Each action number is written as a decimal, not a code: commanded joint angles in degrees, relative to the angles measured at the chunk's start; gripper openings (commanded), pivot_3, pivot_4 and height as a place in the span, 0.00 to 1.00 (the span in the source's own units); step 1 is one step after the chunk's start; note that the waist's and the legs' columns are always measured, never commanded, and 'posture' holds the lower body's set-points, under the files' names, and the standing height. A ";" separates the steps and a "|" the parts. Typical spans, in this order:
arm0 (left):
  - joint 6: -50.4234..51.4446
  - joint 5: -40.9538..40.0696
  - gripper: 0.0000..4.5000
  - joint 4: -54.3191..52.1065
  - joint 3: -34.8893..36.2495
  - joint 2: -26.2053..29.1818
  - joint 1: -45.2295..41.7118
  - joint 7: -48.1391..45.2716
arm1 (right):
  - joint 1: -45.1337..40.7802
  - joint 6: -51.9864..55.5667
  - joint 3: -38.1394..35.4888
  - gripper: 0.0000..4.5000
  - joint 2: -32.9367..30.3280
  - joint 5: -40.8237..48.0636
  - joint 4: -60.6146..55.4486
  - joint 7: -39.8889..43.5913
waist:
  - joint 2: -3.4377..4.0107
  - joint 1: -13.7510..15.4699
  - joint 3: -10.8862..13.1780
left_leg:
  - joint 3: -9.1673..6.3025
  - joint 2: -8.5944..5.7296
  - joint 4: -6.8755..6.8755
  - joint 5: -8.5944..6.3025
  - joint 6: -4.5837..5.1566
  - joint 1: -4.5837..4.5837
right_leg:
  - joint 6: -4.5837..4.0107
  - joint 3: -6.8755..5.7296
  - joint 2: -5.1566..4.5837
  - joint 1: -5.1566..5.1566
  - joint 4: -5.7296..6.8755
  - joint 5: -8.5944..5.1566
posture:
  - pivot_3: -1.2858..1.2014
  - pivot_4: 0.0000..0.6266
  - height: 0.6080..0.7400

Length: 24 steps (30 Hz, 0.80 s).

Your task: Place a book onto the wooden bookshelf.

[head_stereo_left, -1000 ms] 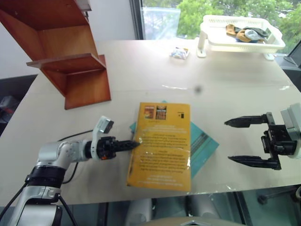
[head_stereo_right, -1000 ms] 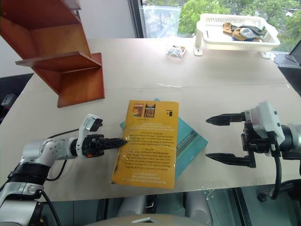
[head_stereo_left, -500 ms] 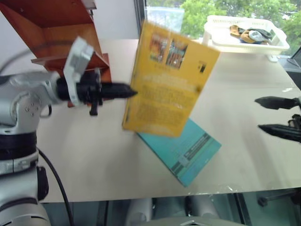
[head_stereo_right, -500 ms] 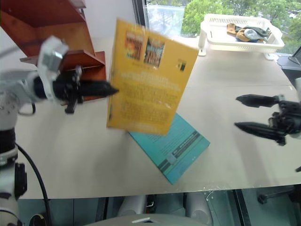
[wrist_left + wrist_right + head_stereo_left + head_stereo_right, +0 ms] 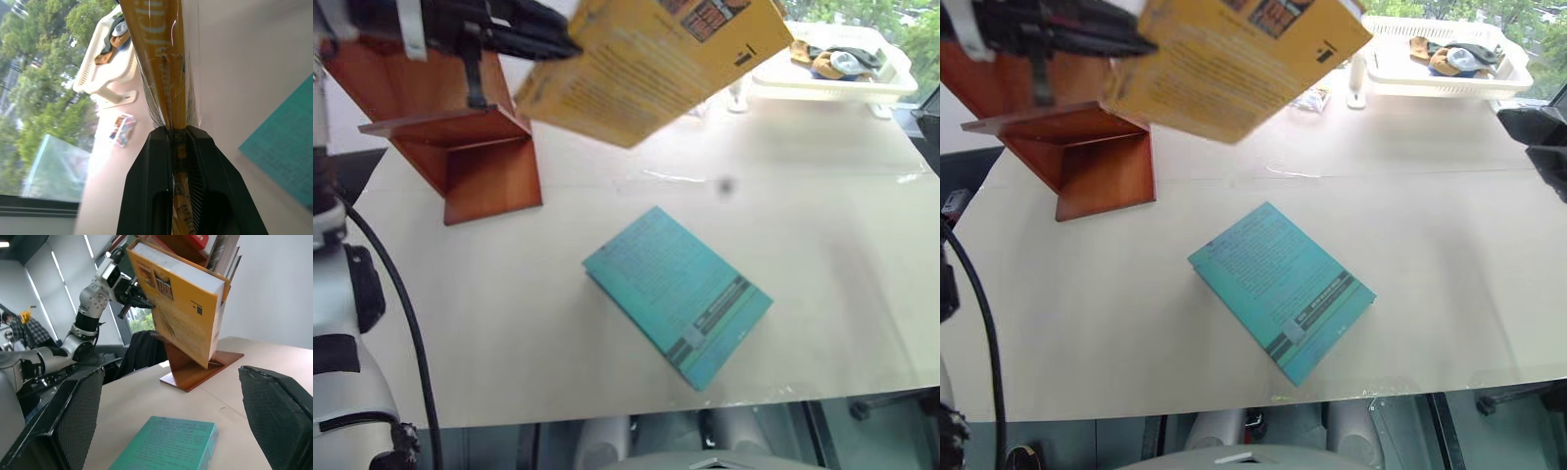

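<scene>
The left end effector (image 5: 563, 44) grips the orange-yellow book (image 5: 656, 59) by one edge, airborne, with the wooden bookshelf (image 5: 460, 137) beside it. The right end effector (image 5: 171, 431) stands spread, empty. Advisable: level the book before sliding it in.

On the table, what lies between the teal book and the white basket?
Bare tabletop, seen from the head views; the small wrapped packet sits off to the side, near the white basket. The teal book lies flat.

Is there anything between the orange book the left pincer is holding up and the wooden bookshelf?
Nothing visible. The book, clamped in the left pincer, hangs in the air beside the wooden bookshelf. The teal book lies flat on the table below.
</scene>
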 commanded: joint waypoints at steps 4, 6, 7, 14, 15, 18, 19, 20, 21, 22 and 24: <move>-7.28 8.58 0.00 5.23 -0.50 4.19 -6.62 -3.95 | -2.55 -2.59 1.39 1.00 -0.46 -0.08 2.30 4.14 | 0.03 -0.06 0.07 | 0.01 0.02 0.06 0.00 0.00 -0.02 | 0.01 0.01 0.00 0.00 0.06 0.00 | 0.52 0.24 1.00; -8.13 10.70 0.00 6.51 -0.47 5.36 -8.07 -4.45 | -3.23 -2.96 1.66 1.00 -0.73 0.10 3.43 4.14 | 0.02 -0.14 0.09 | 0.01 0.02 0.09 0.00 0.00 -0.06 | 0.01 0.00 0.00 -0.04 0.06 0.00 | 0.52 0.24 1.00; -8.20 11.41 0.00 6.69 -0.55 5.75 -8.45 -4.90 | -3.43 -3.10 1.80 1.00 -0.88 0.22 3.79 4.14 | 0.02 -0.17 0.09 | 0.01 0.03 0.09 0.00 0.00 -0.07 | 0.01 0.00 0.00 -0.06 0.06 0.00 | 0.52 0.24 1.00; -8.10 17.20 0.00 6.90 -1.22 9.50 -8.34 -7.68 | -5.18 -5.11 2.84 1.00 -1.19 0.28 6.45 4.14 | 0.03 -0.19 0.10 | 0.02 0.05 0.18 0.00 0.00 -0.08 | 0.01 0.01 0.00 -0.08 0.18 -0.01 | 0.52 0.24 1.00; -8.68 18.58 0.00 7.34 -1.40 10.31 -7.97 -7.64 | -5.43 -5.25 2.95 1.00 -1.11 0.41 6.61 4.14 | 0.03 -0.22 0.10 | 0.02 0.06 0.21 0.00 0.01 -0.08 | 0.01 0.00 0.00 -0.08 0.20 -0.01 | 0.52 0.24 1.00; -11.31 22.17 0.00 8.95 -1.79 11.40 -7.70 -6.30 | -5.84 -5.52 3.37 1.00 -1.03 0.68 6.82 4.14 | 0.03 -0.31 0.10 | 0.04 0.07 0.25 -0.01 0.01 -0.08 | 0.01 0.03 0.00 -0.13 0.30 -0.01 | 0.52 0.24 1.00; -12.03 23.47 0.00 9.23 -2.11 11.52 -7.71 -5.88 | -6.08 -5.57 3.58 1.00 -0.98 0.62 6.97 4.14 | 0.03 -0.31 0.10 | 0.05 0.07 0.26 -0.01 0.01 -0.08 | 0.01 0.04 0.00 -0.15 0.34 -0.01 | 0.52 0.24 1.00; -13.51 25.23 0.00 9.60 -2.61 11.72 -7.75 -5.21 | -6.38 -5.60 3.78 1.00 -0.91 0.52 7.09 4.14 | 0.03 -0.31 0.10 | 0.05 0.08 0.31 -0.01 0.01 -0.08 | 0.01 0.03 0.00 -0.17 0.41 -0.02 | 0.52 0.24 1.00; -14.66 26.43 0.00 9.91 -2.89 11.72 -7.77 -4.83 | -6.70 -5.68 3.97 1.00 -0.80 0.38 7.21 4.14 | 0.04 -0.27 0.10 | 0.06 0.09 0.35 -0.01 0.01 -0.09 | 0.01 0.04 0.00 -0.18 0.45 -0.02 | 0.52 0.24 1.00; -14.93 26.86 0.00 9.96 -2.86 11.40 -7.76 -4.79 | -6.96 -5.85 4.14 1.00 -0.69 0.24 7.34 4.14 | 0.03 -0.25 0.11 | 0.06 0.09 0.40 -0.01 0.01 -0.10 | 0.01 0.04 0.00 -0.18 0.50 -0.02 | 0.52 0.24 1.00; -14.01 26.67 0.00 9.07 -2.48 10.59 -7.38 -5.65 | -7.37 -6.22 4.42 1.00 -0.47 0.02 7.63 4.14 | 0.03 -0.26 0.11 | 0.06 0.09 0.50 -0.01 0.02 -0.12 | 0.01 0.04 0.00 -0.19 0.57 -0.02 | 0.52 0.24 1.00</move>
